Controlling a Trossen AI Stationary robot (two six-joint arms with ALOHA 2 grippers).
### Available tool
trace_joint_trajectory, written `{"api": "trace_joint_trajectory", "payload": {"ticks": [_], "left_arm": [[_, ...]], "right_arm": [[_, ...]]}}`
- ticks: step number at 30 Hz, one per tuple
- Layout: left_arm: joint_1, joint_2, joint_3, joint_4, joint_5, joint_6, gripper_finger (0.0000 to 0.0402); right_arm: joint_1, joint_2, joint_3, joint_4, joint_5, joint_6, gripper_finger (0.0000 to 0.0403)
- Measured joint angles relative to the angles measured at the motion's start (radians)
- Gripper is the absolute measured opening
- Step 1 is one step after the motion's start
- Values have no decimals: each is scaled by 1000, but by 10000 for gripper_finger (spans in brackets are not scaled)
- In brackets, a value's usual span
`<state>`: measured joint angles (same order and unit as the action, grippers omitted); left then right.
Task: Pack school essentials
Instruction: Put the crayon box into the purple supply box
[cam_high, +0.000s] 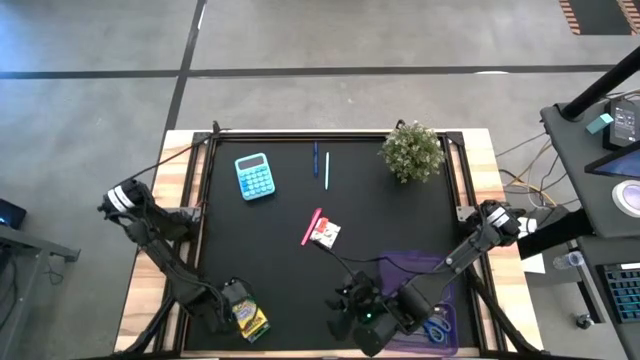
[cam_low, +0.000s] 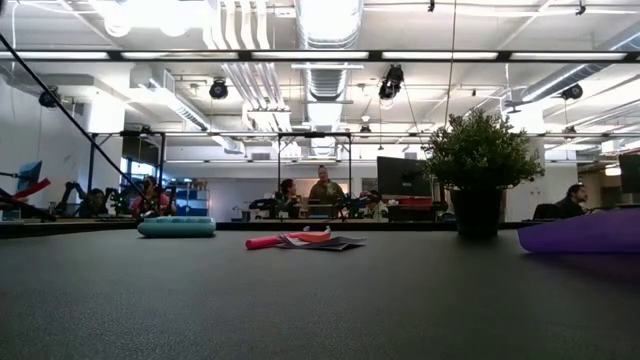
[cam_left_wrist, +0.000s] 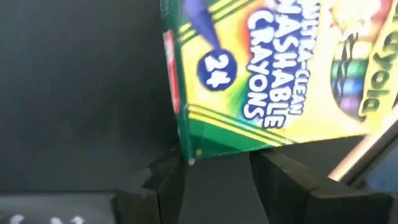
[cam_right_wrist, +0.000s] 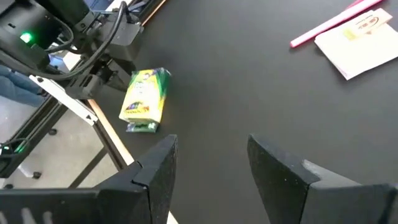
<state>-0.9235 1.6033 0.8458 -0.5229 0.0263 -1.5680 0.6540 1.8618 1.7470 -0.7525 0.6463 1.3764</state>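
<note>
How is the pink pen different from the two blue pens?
The pink pen lies slanted, while the two blue pens lie straight, side by side. The pink pen touches the white-and-red packet near the middle of the table, while the blue pens lie alone at the far side, between the calculator and the plant. All are thin and lie flat on the black table.

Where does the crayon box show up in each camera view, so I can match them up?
High view: crayon box near the bottom edge, left of centre, at the left hand.
Low view: not in it.
Left wrist view: box fills the upper right, just past the open fingers.
Right wrist view: box lies left of centre on the black mat.
Shared landmark: the pink pen beside the white packet.
</note>
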Motion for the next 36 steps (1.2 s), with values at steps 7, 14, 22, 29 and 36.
{"api": "trace_joint_trajectory", "payload": {"ticks": [7, 14, 22, 29, 36], "left_arm": [[110, -8, 0, -19, -249, 58, 160], [288, -14, 33, 53, -359, 259, 160], [389, -88, 90, 62, -317, 450, 160], [255, -182, 88, -14, -289, 288, 160], [92, -114, 96, -8, -248, 234, 160]], "right_arm": [[-5, 0, 0, -6, 1, 23, 185], [-8, 0, 0, -13, 1, 49, 185], [-7, 5, 0, -31, 3, 107, 185], [-15, 74, 0, -21, 28, 207, 185], [-44, 152, -1, -12, -70, 199, 185]]}}
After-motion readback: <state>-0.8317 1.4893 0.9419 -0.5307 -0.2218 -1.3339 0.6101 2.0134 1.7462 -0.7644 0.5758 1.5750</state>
